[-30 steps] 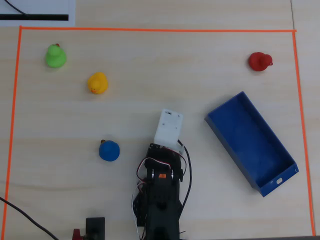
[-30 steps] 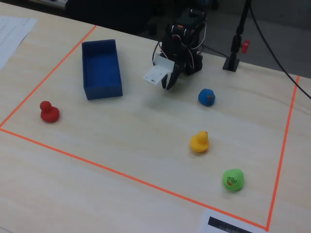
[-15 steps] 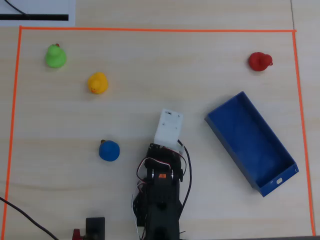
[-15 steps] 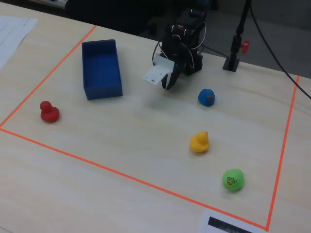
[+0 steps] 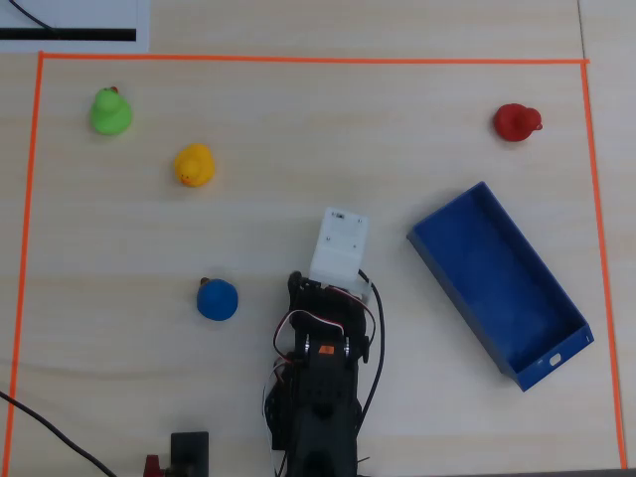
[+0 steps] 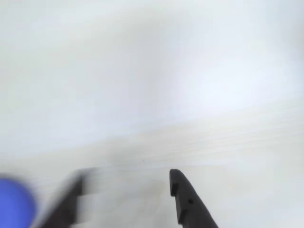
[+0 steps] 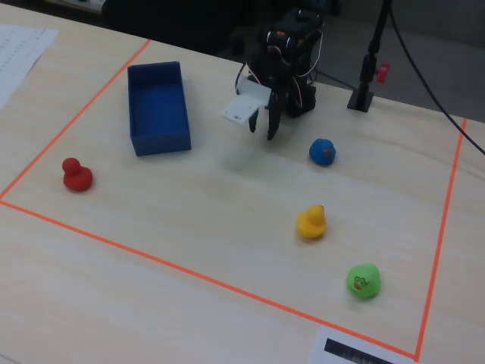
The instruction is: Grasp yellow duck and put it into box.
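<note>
The end effector (image 7: 262,130) hangs above the desk (image 7: 189,220) with its two dark fingers apart and pointing down, and it has hold of nothing; in the wrist view the end effector (image 6: 126,178) shows one sharp dark finger (image 6: 187,202) on the right and one blurred finger on the left, with bare pale desk between them. In the overhead view the fingers are hidden under the white camera housing (image 5: 338,246) that sits on the front of the black arm (image 5: 318,388). The nearest toy is a blue duck (image 7: 323,152), which stands near the end effector on its right side in the fixed view; in the wrist view it appears only as a blurred blue shape at the lower left corner (image 6: 14,202). The yellow duck (image 7: 311,221) stands free on the desk, further from the end effector than the blue one, toward the lower right in the fixed view; in the overhead view the yellow duck (image 5: 194,165) is up and to the left of the arm. Past it, near the corner of the orange tape line (image 7: 227,284), stands a green duck (image 7: 364,280). On the other side of the end effector, to the left in the fixed view, lies the blue box (image 7: 158,136), open on top and with nothing in it. A red duck (image 7: 76,174) stands well apart from the end effector, beyond the box.
</note>
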Controlling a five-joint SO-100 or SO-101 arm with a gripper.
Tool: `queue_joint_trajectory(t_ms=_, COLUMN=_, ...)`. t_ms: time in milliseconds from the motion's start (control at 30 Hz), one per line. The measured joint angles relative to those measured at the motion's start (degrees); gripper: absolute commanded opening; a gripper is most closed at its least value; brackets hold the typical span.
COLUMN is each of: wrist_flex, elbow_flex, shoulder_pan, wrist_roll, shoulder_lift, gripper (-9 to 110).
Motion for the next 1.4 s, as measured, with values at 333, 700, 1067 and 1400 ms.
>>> queue_joint_trajectory(t_ms=333, wrist_flex=11.2, elbow_flex=-49.0, shoulder_pan=-12.0, wrist_roll=10.3, shoulder_lift=-39.4, gripper=57)
queue_joint_trajectory(t_ms=700, wrist_flex=0.8, elbow_flex=-57.2, shoulder_pan=-30.3, wrist_roll=27.2, shoulder_lift=-70.2, gripper=59)
queue_joint_trajectory(t_ms=1067, wrist_flex=-6.3, elbow_flex=-70.8, shoulder_pan=-36.1, wrist_roll=34.8, shoulder_lift=-91.7, gripper=58)
queue_joint_trajectory(t_ms=1400, wrist_flex=-14.8, elbow_flex=-75.2, shoulder_pan=-33.6, wrist_roll=33.9, shoulder_lift=-103.8, gripper=57)
